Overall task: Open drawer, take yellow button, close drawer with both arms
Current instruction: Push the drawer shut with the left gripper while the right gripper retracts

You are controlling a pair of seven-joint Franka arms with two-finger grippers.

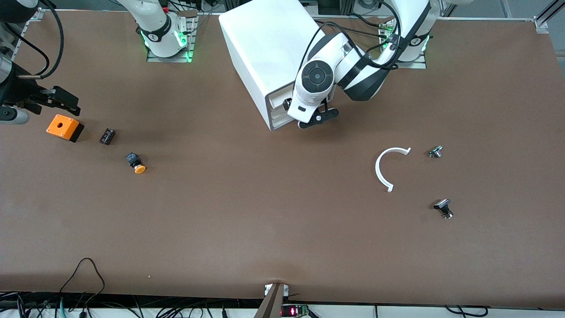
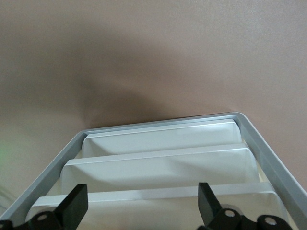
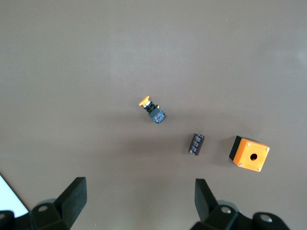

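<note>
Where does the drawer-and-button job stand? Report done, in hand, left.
Done: the button already lies out on the table near the black ribbed block; the cabinet's drawers look pushed in.
In hand: nothing. The left gripper hangs open over the drawer fronts; the right gripper hangs open above the button.
Left: little shows.

A robotics lab, plainly: two white arms (image 1: 340,66) bolted on metal base plates (image 1: 170,55) along a wide brown surface (image 1: 265,212), loose cables (image 1: 84,274) trailing off its edge, aluminium framing (image 1: 545,15) at the corner.
</note>
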